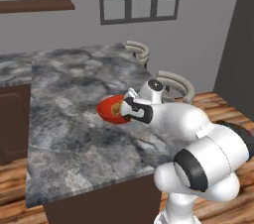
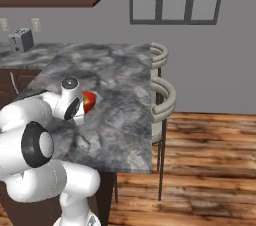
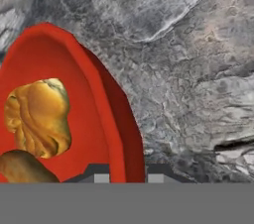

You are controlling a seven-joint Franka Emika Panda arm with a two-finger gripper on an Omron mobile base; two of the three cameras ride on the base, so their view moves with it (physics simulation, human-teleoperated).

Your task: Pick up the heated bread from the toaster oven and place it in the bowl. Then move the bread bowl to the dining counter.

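In the left base view the grey marbled table (image 1: 79,114) runs from the left edge toward the window wall, and the red bowl (image 1: 111,109) sits over its right half, near the long edge where the stools (image 1: 174,85) stand. Right of the bowl, touching its rim, is the tool (image 1: 127,110), with the white arm folded behind it.

In the right base view the bowl (image 2: 88,101) shows as a red sliver just right of the arm's wrist, over the table (image 2: 120,95); two stools (image 2: 163,95) stand right of the table's edge.

In the hand view the bowl (image 3: 89,119) lies left, its rim running down between the two fingertips (image 3: 101,173), one inside and one outside the wall, so the tool (image 3: 128,174) is clamped on the rim. Inside the bowl, a lumpy yellowish pastry (image 3: 39,116) lies left of the rim, and the smooth brown bread (image 3: 22,168) lies just below it. Right of the bowl is bare table (image 3: 198,79).
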